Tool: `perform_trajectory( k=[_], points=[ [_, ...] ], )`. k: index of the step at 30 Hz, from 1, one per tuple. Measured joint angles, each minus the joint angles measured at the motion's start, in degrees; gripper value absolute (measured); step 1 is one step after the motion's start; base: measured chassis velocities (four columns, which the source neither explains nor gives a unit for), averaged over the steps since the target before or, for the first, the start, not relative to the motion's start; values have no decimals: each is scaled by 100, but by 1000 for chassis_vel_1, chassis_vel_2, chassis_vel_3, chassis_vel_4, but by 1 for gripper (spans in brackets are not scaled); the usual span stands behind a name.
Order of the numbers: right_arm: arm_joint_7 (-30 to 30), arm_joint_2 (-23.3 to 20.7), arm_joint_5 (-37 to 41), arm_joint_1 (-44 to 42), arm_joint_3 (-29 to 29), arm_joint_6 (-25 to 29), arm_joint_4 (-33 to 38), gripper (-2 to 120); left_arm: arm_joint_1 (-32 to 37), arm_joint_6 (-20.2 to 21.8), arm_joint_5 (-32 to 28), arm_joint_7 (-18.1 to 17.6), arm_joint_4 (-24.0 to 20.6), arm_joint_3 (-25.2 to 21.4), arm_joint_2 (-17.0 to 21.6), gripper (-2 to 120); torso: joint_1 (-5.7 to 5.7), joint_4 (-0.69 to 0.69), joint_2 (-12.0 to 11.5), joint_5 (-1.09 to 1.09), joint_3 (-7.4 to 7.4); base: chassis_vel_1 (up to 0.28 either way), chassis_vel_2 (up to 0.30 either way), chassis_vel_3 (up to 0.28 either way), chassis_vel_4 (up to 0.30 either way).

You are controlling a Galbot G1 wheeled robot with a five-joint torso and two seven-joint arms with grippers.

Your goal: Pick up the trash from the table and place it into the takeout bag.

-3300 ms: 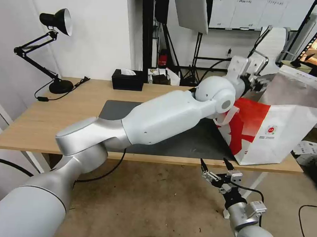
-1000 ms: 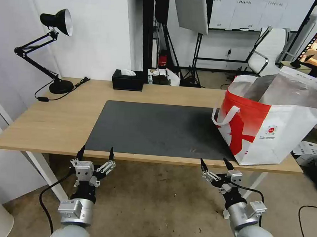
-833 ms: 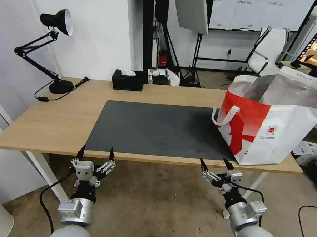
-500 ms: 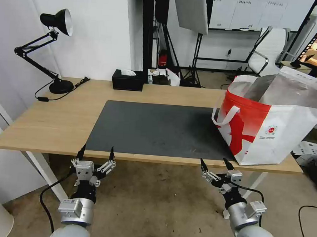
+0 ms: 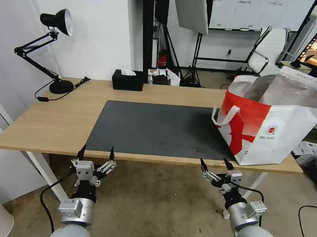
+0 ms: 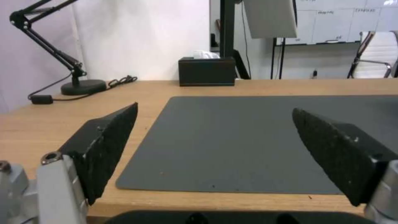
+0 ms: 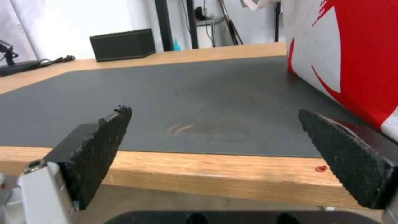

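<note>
The long light-wood table (image 5: 51,121) carries a dark grey rectangular mat (image 5: 158,129) with the boxy white-and-red takeout bag (image 5: 272,129) at its three o'clock end, while the left gripper (image 5: 96,152) and right gripper (image 5: 215,163) hang spread at six o'clock.

Studio-like lab: light stands (image 5: 197,45), whiteboard (image 5: 244,11).
</note>
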Motion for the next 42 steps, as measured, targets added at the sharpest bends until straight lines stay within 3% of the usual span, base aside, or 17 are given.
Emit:
perform_trajectory(
  k=[42],
  points=[
    [0, 0, 0, 0, 0, 0, 0, 100, 0, 1, -2, 1, 1, 1, 1, 100, 0, 0, 0, 0, 0, 0, 0, 0, 0]
  ],
)
